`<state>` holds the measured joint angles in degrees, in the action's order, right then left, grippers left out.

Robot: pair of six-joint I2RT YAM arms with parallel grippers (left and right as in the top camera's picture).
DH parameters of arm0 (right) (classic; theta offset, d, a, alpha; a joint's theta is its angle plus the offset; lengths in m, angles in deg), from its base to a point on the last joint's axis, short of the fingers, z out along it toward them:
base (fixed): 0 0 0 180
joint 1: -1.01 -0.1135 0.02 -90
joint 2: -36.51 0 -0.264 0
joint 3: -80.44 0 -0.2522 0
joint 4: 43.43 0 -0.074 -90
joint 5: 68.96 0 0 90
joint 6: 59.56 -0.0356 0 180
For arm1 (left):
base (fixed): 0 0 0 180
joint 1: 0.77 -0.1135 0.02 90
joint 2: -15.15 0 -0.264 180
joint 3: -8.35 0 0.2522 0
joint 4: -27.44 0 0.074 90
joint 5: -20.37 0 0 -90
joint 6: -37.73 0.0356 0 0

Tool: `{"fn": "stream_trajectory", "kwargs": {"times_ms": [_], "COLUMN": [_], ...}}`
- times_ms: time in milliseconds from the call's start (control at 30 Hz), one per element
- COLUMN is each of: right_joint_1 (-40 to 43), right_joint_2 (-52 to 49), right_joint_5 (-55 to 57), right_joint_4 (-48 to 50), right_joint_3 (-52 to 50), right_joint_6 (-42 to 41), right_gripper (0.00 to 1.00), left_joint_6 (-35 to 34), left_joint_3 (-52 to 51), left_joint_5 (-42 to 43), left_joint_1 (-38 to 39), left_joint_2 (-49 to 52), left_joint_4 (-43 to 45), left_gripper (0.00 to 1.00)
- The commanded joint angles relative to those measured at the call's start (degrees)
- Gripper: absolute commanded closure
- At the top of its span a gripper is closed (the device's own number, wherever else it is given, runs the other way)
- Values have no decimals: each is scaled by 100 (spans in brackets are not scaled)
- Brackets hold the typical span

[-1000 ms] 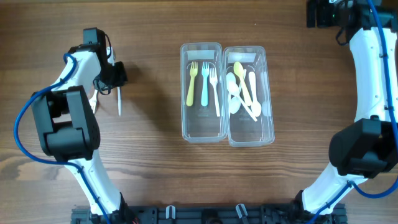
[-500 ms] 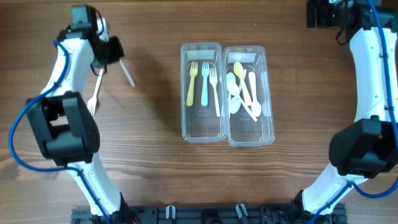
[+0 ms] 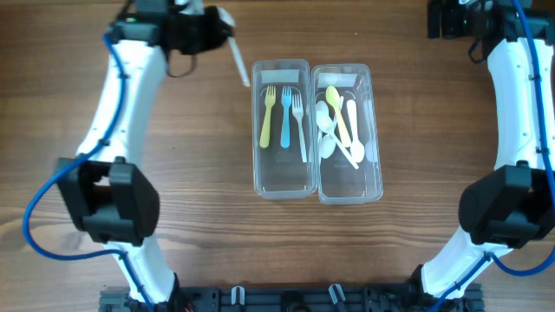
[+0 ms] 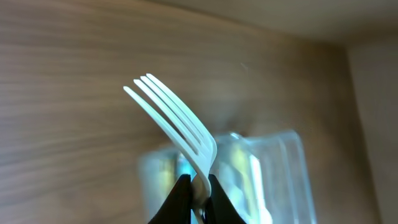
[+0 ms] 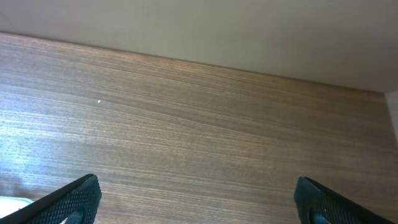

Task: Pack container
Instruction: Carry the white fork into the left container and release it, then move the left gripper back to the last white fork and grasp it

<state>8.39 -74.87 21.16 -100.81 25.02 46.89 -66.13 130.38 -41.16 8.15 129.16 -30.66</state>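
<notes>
My left gripper [image 3: 215,24] is shut on the handle of a white plastic fork [image 3: 239,62], held in the air just up and left of the two clear containers. In the left wrist view the fork [image 4: 177,121] points its tines up and away from the left gripper [image 4: 198,186]. The left container [image 3: 256,130] holds a yellow fork [image 3: 267,117], a blue one [image 3: 284,114] and a white one [image 3: 299,121]. The right container [image 3: 379,139] holds several spoons [image 3: 338,126]. My right gripper [image 5: 196,202] stands open over bare wood at the far right corner [image 3: 444,19].
The two containers stand side by side in the middle of the wooden table [image 3: 199,191]. Both arm bases sit at the near edge, left [image 3: 108,208] and right [image 3: 507,212]. A pale wall runs along the table's far edge [image 5: 249,31].
My left arm has swung from the left side of the table up and to the right, carrying the white fork to the containers' far left corner. The right arm has not moved.
</notes>
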Motion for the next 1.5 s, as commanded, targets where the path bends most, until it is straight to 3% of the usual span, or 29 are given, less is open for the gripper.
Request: {"fn": "stream_trajectory", "kwargs": {"times_ms": [0, 400, 433, 500, 567, 667, 933, 1000, 1200, 1467], "right_joint_1": [-39, -39, -39, -39, -39, -39, -39, -39, -39, -39], "right_joint_2": [-7, -7, -7, -7, -7, -7, -7, -7, -7, -7], "right_joint_5": [72, 72, 74, 74, 72, 74, 74, 74, 74, 74], "right_joint_4": [9, 9, 9, 9, 9, 9, 11, 9, 9, 11], "right_joint_3": [-26, -26, -26, -26, -26, -26, -26, -26, -26, -26], "right_joint_6": [48, 48, 48, 48, 48, 48, 48, 48, 48, 50], "right_gripper": [0, 0, 0, 0, 0, 0, 0, 0, 0, 0], "left_joint_6": [17, 13, 15, 13, 13, 13, 28, 424, 1220, 1698], "left_joint_3": [15, -42, -44, -42, -42, -37, -35, -35, -42, -859], "left_joint_5": [295, -354, -356, -396, -444, -693, -2481, -2782, -3053, -3051], "left_joint_1": [487, 1025, 1036, 1040, 1038, 955, 37, -258, -1110, -1827], "left_joint_2": [20, 44, 44, 44, 44, 37, -157, -164, -83, -52], "left_joint_4": [-225, -1261, -1298, -1307, -1285, -1268, -1657, -1980, -2785, -2588], "left_gripper": [91, 86, 82, 62, 55, 52, 42, 40, 39, 39]}}
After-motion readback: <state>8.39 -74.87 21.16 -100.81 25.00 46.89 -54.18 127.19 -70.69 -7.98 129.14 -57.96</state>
